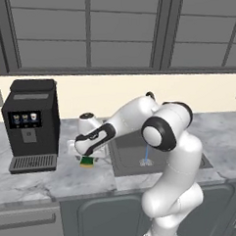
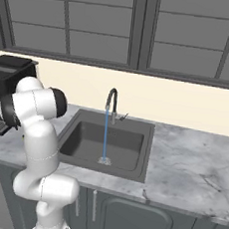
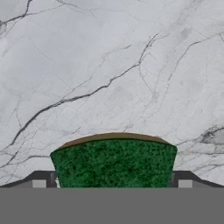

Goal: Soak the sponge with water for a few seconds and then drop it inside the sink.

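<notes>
Water (image 2: 105, 135) already runs from the faucet into the sink (image 2: 86, 141). The sponge (image 3: 113, 162) lies unlifted on the counter (image 1: 33, 181), just left of the sink, between the spread gripper (image 3: 112, 183) tips. Grasping, soaking and dropping all remain.

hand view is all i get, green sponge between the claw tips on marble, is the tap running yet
Observer: Yes. In the right base view a thin blue stream of water falls from the faucet into the sink.
Operator: which side of the sink is the sponge on
Observer: In the left base view the sponge lies on the counter left of the sink, between it and the coffee machine.
Operator: claw shut on it?
Observer: No, the claw is open, one tip on each side of the sponge.
</notes>
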Robot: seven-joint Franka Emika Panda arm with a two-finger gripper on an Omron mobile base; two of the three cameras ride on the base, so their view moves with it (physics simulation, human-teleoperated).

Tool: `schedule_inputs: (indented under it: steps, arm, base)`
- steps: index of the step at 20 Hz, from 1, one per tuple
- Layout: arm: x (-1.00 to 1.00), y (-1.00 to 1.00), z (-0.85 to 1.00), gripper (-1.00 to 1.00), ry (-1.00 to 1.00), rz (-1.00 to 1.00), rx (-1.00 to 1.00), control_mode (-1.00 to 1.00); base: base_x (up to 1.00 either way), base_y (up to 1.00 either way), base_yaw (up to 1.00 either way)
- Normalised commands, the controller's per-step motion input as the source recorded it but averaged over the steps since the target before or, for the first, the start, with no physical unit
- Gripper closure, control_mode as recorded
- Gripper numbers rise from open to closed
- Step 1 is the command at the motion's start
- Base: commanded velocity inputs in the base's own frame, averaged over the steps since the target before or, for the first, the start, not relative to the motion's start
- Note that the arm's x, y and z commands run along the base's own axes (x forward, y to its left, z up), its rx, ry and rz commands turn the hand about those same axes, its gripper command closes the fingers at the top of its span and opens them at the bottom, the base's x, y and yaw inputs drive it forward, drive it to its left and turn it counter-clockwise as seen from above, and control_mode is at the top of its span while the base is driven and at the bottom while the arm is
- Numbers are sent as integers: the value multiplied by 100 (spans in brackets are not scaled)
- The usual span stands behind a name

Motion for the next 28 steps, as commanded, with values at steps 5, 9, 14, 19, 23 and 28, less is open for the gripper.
schedule_inputs:
  steps: [5,9,14,19,23,28]
  arm:
    - [0,0,0,-100,0,0,0,-100]
    - [0,0,0,-100,0,0,0,-100]
    - [0,0,0,100,0,0,0,-100]
    - [0,0,0,100,0,0,0,-100]
    - [1,0,0,100,0,0,0,-100]
    - [4,0,6,100,0,0,0,-100]
  base:
    - [0,0,0]
    - [0,0,0]
    - [0,0,0]
    - [0,0,0]
    - [0,0,0]
    - [0,0,0]
